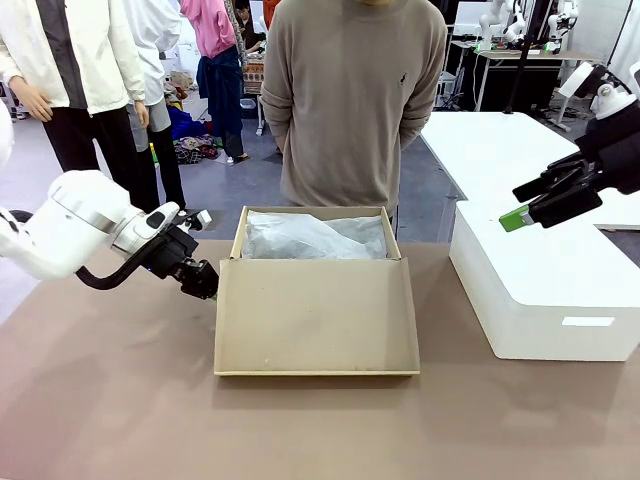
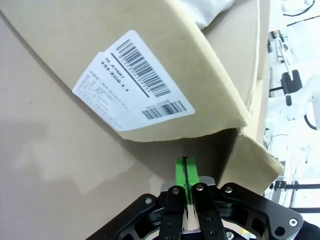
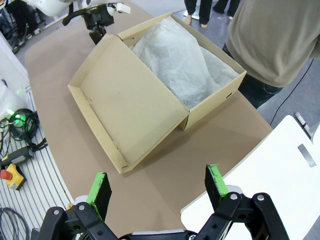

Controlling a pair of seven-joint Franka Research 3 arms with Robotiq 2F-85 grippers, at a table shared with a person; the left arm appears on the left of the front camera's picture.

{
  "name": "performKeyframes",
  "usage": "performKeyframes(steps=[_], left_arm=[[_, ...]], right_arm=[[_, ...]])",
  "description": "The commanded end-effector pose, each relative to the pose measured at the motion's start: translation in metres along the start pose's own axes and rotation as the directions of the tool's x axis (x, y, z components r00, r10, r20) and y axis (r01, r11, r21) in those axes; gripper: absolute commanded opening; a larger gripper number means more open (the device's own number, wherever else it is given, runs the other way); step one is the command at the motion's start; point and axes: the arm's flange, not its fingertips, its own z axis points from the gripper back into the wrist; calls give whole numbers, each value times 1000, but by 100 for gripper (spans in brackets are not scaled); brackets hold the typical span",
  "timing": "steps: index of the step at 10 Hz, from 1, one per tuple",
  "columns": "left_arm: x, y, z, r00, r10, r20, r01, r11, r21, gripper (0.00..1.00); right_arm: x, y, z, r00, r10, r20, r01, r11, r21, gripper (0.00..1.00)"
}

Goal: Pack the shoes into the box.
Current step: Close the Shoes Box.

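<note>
Okay, front view: we see the box (image 1: 316,300) at frame center, lid open, tissue paper (image 1: 310,238) inside; left gripper (image 1: 203,283) at its left edge. Left wrist view: its jaws together beside the barcode label (image 2: 131,82). Right wrist view: right gripper (image 3: 159,185) jaws apart, bottom of frame.

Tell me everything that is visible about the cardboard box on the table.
The box is plain brown cardboard, with its hinged lid open and lying toward the robot's side. It stands in the middle of the brown table, in front of the person. Crumpled white tissue paper fills the inside; the shoes are not visible. A white barcode label is stuck on one outer side. The shut left gripper is at the box's left corner; contact is unclear.
</note>
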Motion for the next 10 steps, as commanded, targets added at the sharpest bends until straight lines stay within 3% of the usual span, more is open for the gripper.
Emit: performKeyframes(steps=[1, 10], left_arm=[[2, 4, -1, 999, -25, 27, 26, 998, -59, 0], [-1, -8, 5, 996, -56, 63, 65, 986, -154, 0]], right_arm=[[1, -1, -1, 1000, 6, 18, -6, 1000, 14, 100], [1, -1, -1, 1000, 6, 18, -6, 1000, 14, 100]])
